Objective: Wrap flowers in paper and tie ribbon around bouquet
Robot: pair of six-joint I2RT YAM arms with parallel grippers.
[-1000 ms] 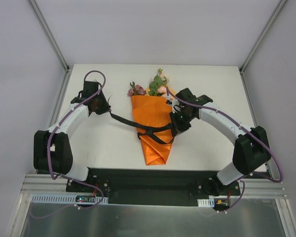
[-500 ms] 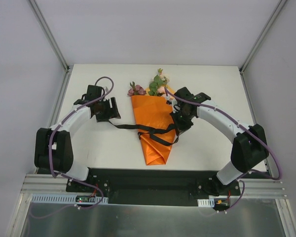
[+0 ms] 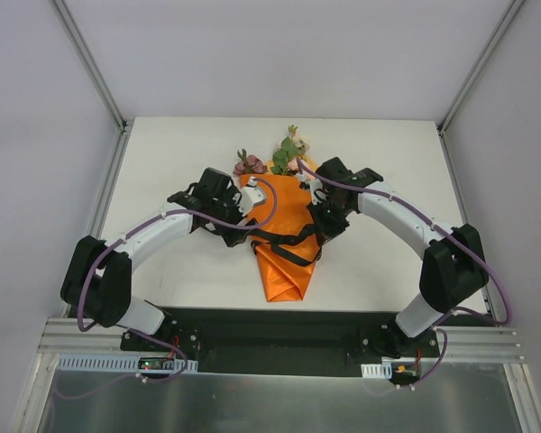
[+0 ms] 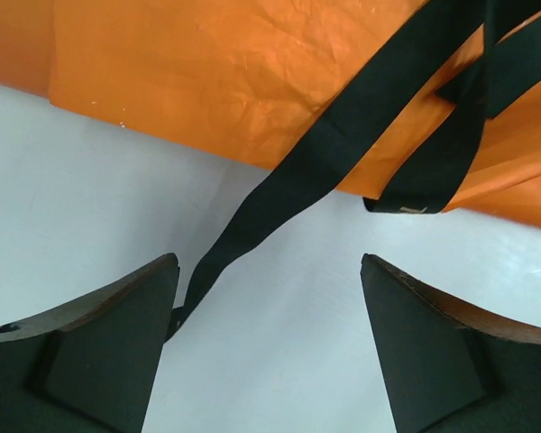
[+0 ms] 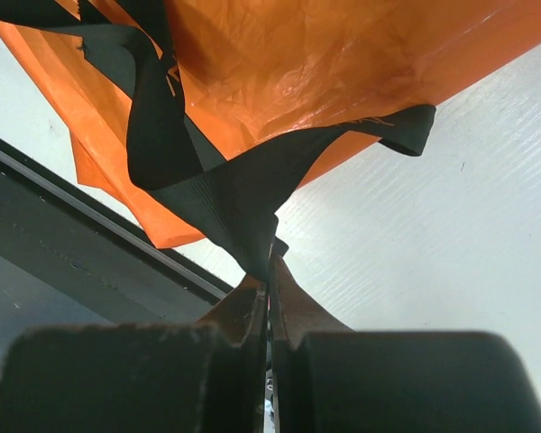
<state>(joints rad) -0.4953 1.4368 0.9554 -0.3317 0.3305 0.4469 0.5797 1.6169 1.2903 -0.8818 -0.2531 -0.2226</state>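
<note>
The bouquet lies mid-table, an orange paper cone with its tip toward the arms. Pink and mauve flowers with green leaves show at its far, wide end. A black ribbon crosses the cone's lower half in a loose loop. My left gripper hovers at the cone's left edge, open and holding nothing. In the left wrist view a ribbon strand trails down past the left finger. My right gripper is shut on the ribbon at the cone's right edge.
The white table ends at a black strip by the arm bases. Grey walls and metal posts stand close on both sides. Purple cables loop over each arm.
My left gripper opened and let the ribbon's end go, then swung right from the table's left side to the cone's edge. The ribbon went slack. The right gripper stayed shut.
</note>
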